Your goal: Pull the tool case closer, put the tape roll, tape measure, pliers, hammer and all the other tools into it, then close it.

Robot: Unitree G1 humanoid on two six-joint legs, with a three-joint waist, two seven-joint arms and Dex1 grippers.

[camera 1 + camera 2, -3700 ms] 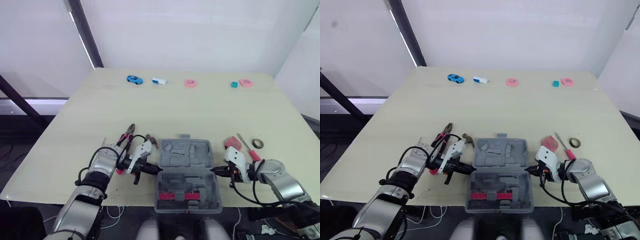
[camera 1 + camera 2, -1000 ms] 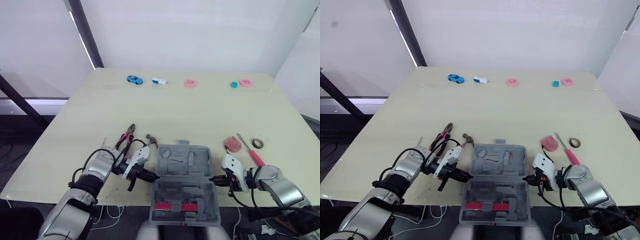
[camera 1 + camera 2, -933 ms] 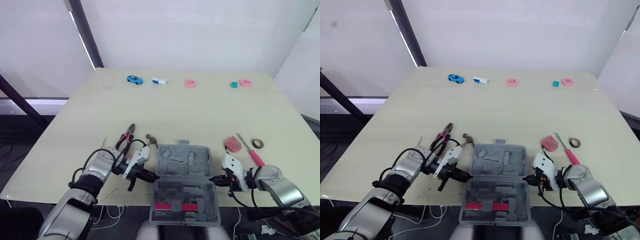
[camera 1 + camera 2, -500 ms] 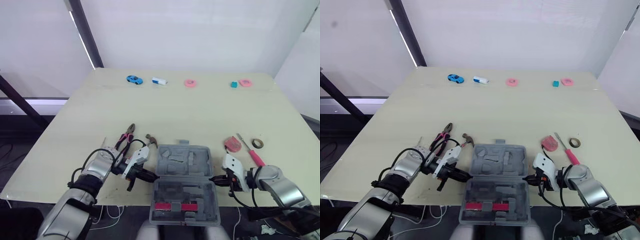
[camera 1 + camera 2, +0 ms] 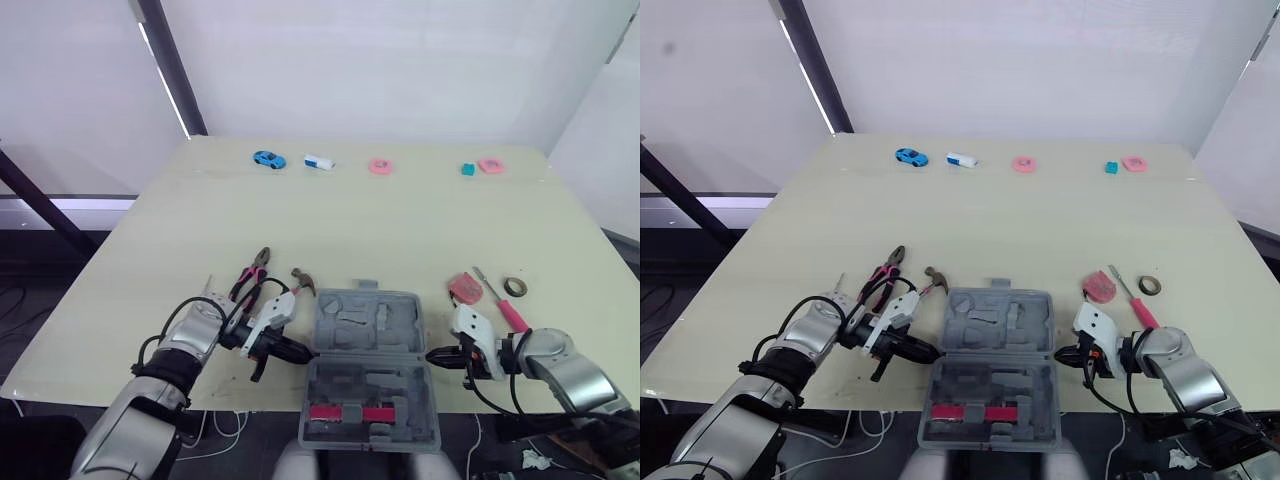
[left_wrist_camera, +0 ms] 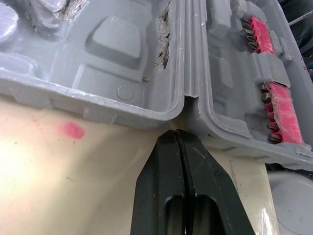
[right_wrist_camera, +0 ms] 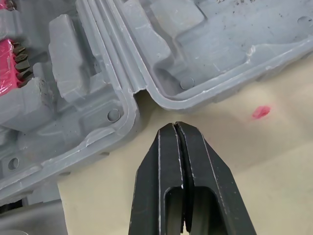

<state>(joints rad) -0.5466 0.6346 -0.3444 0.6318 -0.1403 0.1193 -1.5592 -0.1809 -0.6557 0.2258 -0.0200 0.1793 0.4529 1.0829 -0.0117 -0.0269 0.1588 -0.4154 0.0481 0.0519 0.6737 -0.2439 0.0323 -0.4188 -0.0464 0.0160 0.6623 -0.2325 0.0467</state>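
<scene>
The left pincer (image 6: 177,139) has its two black fingers pressed together and holds nothing. Its tip points at the hinge notch on the left side of the open grey tool case (image 5: 368,330), just beside the rim; whether it touches cannot be told. The right pincer (image 7: 175,129) is likewise pressed together and empty. It aims at the hinge notch on the case's right side, with a thin strip of bare counter (image 5: 400,230) between its tip and the plastic.

The tool case lies open between the two pincers. Its far half rests on the counter and its near half juts over the counter's near edge. The near half carries two red bit racks (image 5: 345,413). A small red smudge (image 6: 71,129) marks the counter beside the left pincer, just outside the case's far half.

Just beyond the left pincer, farther out on the counter, the hammer (image 5: 303,281) lies near the case's far left corner. The pliers (image 5: 252,275) with pink handles lie just to the hammer's left.

Beyond the right pincer sits the red tape measure (image 5: 464,288). The red-handled screwdriver (image 5: 505,305) lies to the right of the tape measure, and the tape roll (image 5: 515,287) lies just past the screwdriver.

Well apart from both pincers, a row of small things runs along the counter's far edge: a blue toy car (image 5: 267,159), a white and blue piece (image 5: 318,161), a pink ring (image 5: 379,166), a teal block (image 5: 467,170) and a second pink ring (image 5: 490,165).
</scene>
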